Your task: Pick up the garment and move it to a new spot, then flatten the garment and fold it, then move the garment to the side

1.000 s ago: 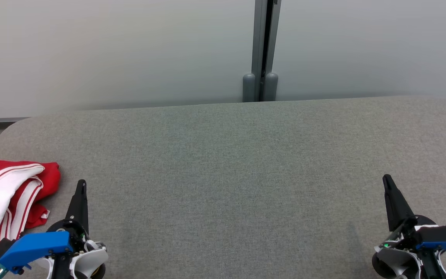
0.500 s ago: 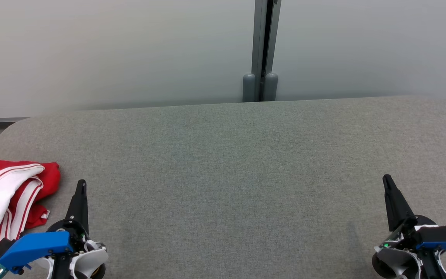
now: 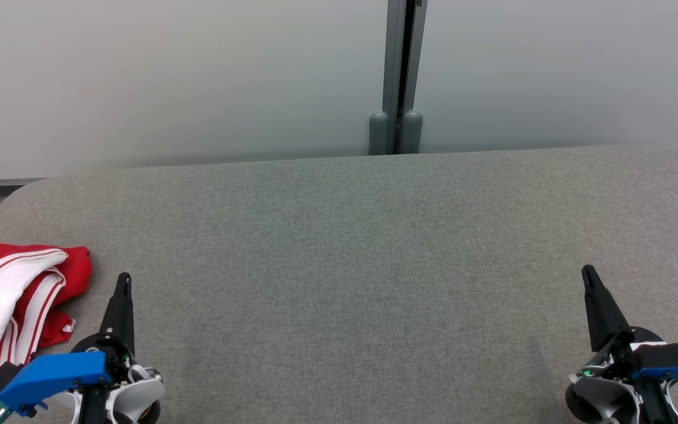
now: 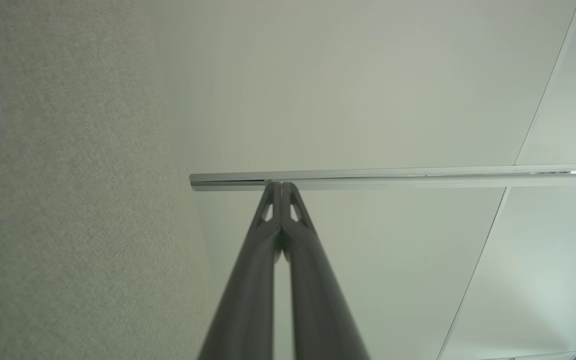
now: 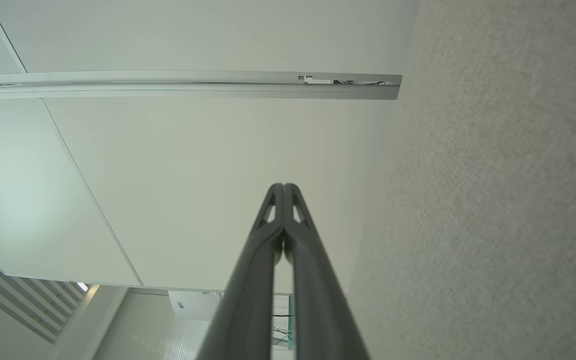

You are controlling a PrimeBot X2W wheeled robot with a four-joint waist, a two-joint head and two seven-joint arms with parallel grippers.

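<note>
Ahead, in the head view, the grey table point(image 3: 339, 247) spreads wide between my left gripper point(image 3: 122, 281) and right gripper point(image 3: 587, 272), its far edge against the wall point(image 3: 198, 76). The garment point(image 3: 15, 300), red with white stripes, lies crumpled at the table's left edge, just beside my left gripper. Left wrist view: fingers point(image 4: 248, 280) pressed together, holding nothing. Right wrist view: fingers point(image 5: 248, 290) likewise.

- Left gripper point(image 3: 123, 278): black tapered fingers point(image 3: 120, 312), blue housing point(image 3: 50, 374), white wrist shell point(image 3: 142, 391).
- Right gripper point(image 3: 587, 272): same colours, small green light point(image 3: 586, 373).
- Fingertips point(image 4: 289, 192) have triangular cut-outs.
</note>
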